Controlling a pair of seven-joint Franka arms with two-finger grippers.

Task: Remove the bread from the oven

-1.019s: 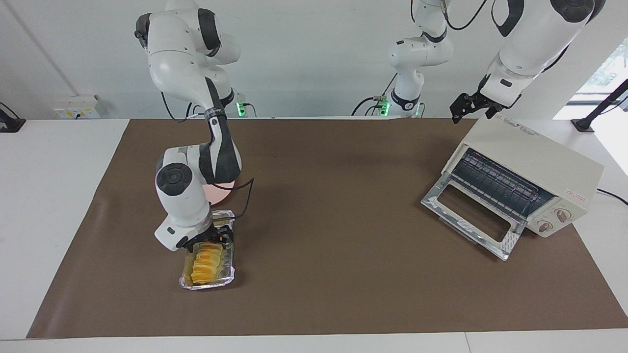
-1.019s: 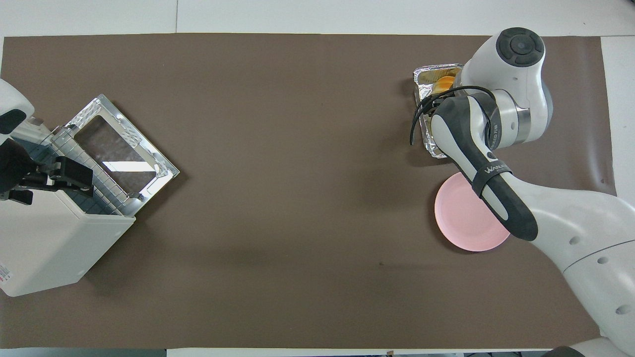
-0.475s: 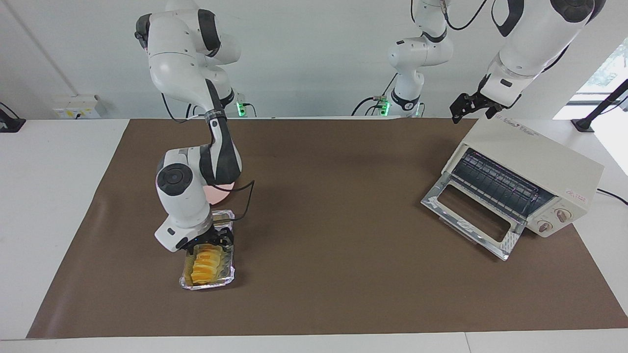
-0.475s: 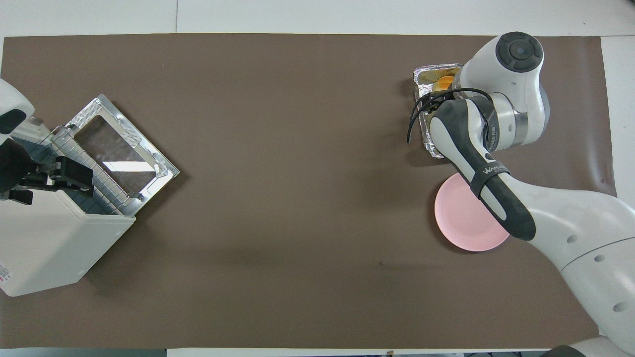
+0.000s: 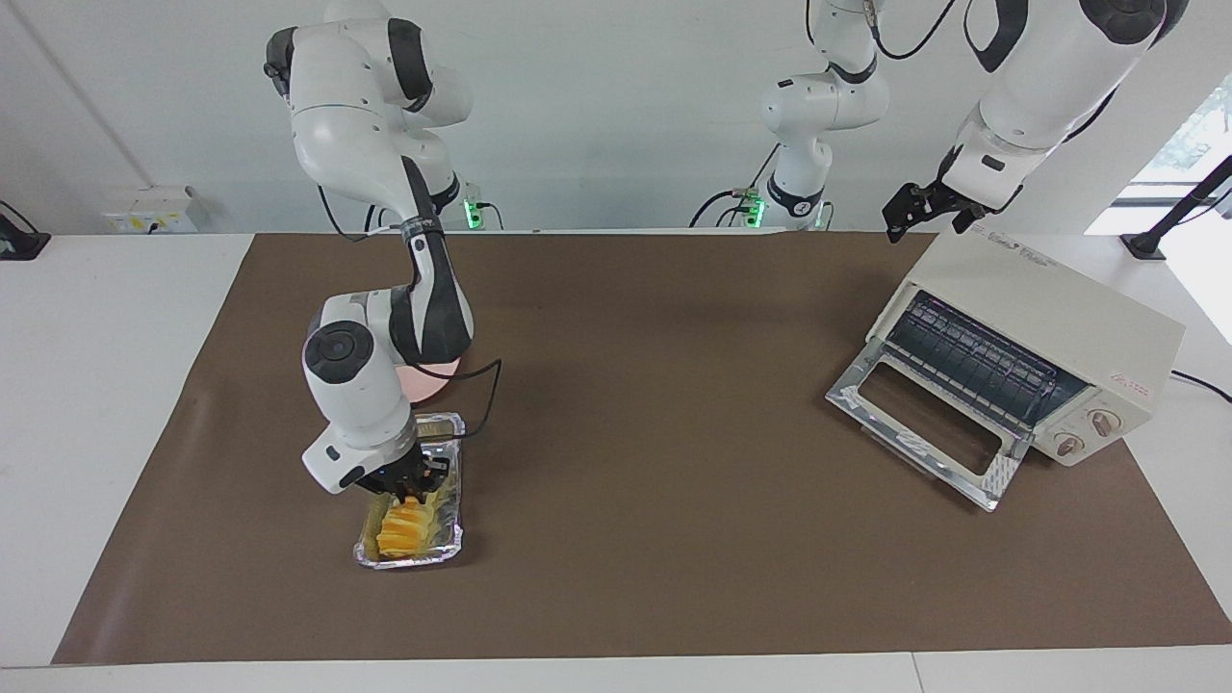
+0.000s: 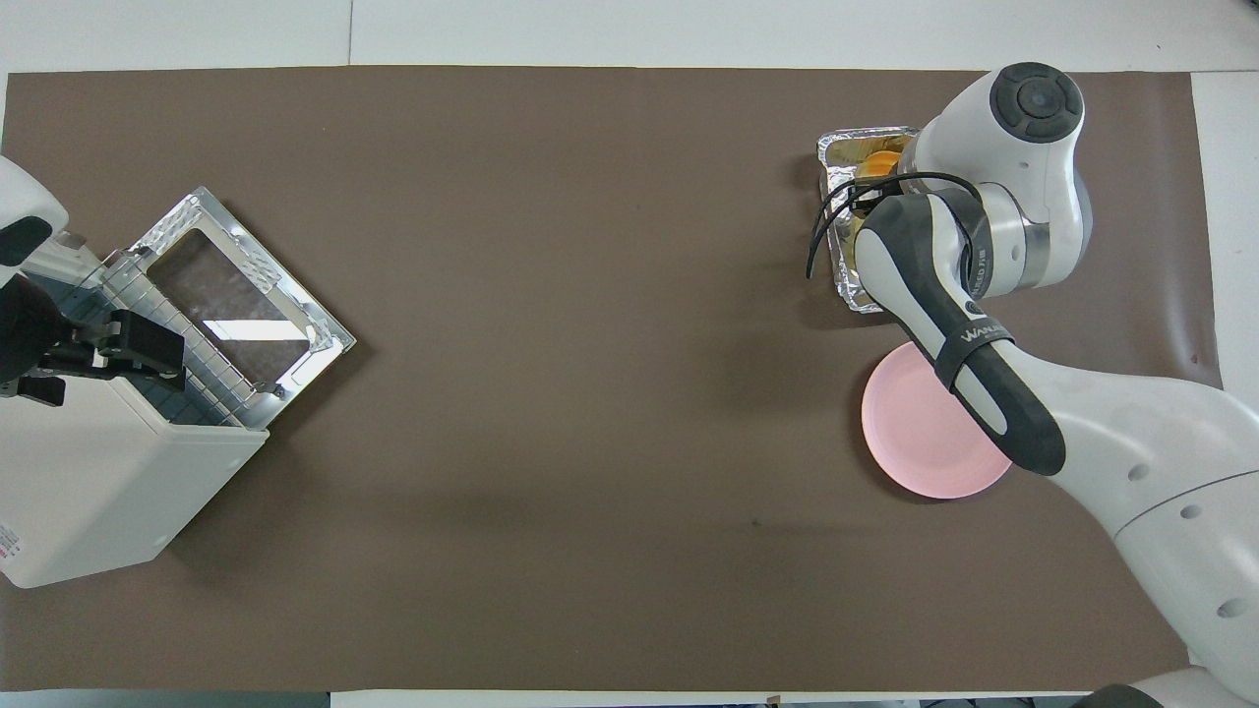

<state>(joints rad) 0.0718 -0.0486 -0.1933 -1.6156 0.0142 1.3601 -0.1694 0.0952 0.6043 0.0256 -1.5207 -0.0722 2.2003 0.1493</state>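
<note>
My right gripper (image 5: 412, 478) clamps yellow ridged bread (image 5: 404, 528) in foil tray (image 5: 452, 551) on brown mat (image 5: 635, 404), white wall bkgd. Left gripper (image 5: 921, 214), fingers apart, over cream oven (image 5: 1049, 318), waiting.

The wide middle of the brown-matted tabletop (image 5: 635, 462) is lying open, giving an end effector free passage between the oven (image 5: 1044, 346) at the left arm's end and the foil tray (image 5: 452, 549) at the right arm's end. In the overhead view the oven is sitting at 9 o'clock, its dropped door (image 6: 241, 300) jutting toward 1 o'clock into that lane. The right arm's wrist (image 6: 1013, 187) is hanging over the tray at 2 o'clock, blocking approach from above, with the pink plate (image 6: 915, 442) lying just nearer the robots.
</note>
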